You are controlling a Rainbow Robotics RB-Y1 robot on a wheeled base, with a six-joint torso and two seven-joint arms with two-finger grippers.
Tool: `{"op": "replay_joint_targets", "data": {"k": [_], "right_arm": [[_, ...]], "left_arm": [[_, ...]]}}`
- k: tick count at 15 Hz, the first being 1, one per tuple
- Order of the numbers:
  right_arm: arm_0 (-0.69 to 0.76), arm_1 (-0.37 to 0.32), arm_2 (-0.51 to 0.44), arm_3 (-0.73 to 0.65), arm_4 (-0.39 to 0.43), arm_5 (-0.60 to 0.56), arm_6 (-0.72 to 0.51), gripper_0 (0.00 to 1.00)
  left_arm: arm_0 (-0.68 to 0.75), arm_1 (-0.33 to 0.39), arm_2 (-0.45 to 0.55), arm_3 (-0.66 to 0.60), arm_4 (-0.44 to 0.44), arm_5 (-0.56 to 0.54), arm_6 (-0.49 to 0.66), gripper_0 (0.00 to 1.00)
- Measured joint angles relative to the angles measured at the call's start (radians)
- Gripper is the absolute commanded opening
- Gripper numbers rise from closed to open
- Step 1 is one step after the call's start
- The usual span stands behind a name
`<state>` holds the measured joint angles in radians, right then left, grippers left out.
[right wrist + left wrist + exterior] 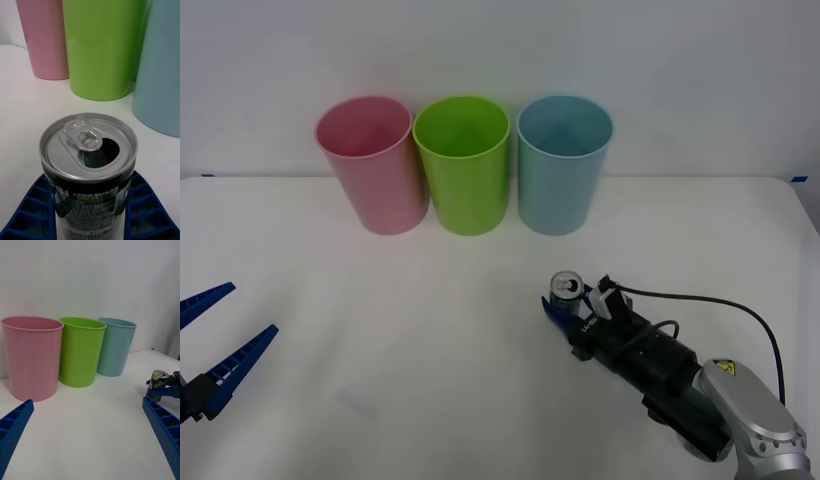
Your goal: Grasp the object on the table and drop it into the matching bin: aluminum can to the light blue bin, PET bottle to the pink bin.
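The small silver-grey aluminium drink can [566, 289] stands upright on the white table [430, 340], right of centre and nearer than the bins. The right gripper [560, 305] has its blue ribbed fingers [148, 213] flanking the can's sides; whether they press it I cannot tell. Opened and probably light, its thin wall would dent, so mid-body is best. The left gripper [215, 335] waits spread, near left. The tall light blue plastic bin [564, 165], far right in the row, looks empty.

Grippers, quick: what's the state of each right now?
Left gripper: open, holding nothing, raised above the table's left.
Right gripper: fingers on both sides of the aluminum can; whether they clamp it cannot be told.
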<state>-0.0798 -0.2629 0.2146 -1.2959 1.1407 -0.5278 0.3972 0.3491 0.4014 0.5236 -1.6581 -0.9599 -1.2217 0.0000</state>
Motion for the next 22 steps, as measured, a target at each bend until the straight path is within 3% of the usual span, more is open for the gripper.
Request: {"op": "replay_joint_targets", "data": {"k": [6,10,16,22], "right_arm": [[0.004,-0.004,-0.001,-0.044,-0.008,-0.008,-0.009,0.00],[0.023,-0.010,-0.027,-0.080,-0.056,-0.057,-0.012,0.00],[0.187,-0.100,-0.037,-0.404,-0.084,0.013,-0.073,0.00],[0.285,-0.169,-0.074,-0.662,-0.088,0.043,-0.313,0.00]], "left_arm": [[0.000,0.000,0.000,0.000,0.000,0.000,0.000,1.00],[0.000,0.000,0.000,0.000,0.000,0.000,0.000,1.00],[0.000,0.000,0.000,0.000,0.000,0.000,0.000,1.00],[0.000,0.000,0.000,0.000,0.000,0.000,0.000,1.00]]}}
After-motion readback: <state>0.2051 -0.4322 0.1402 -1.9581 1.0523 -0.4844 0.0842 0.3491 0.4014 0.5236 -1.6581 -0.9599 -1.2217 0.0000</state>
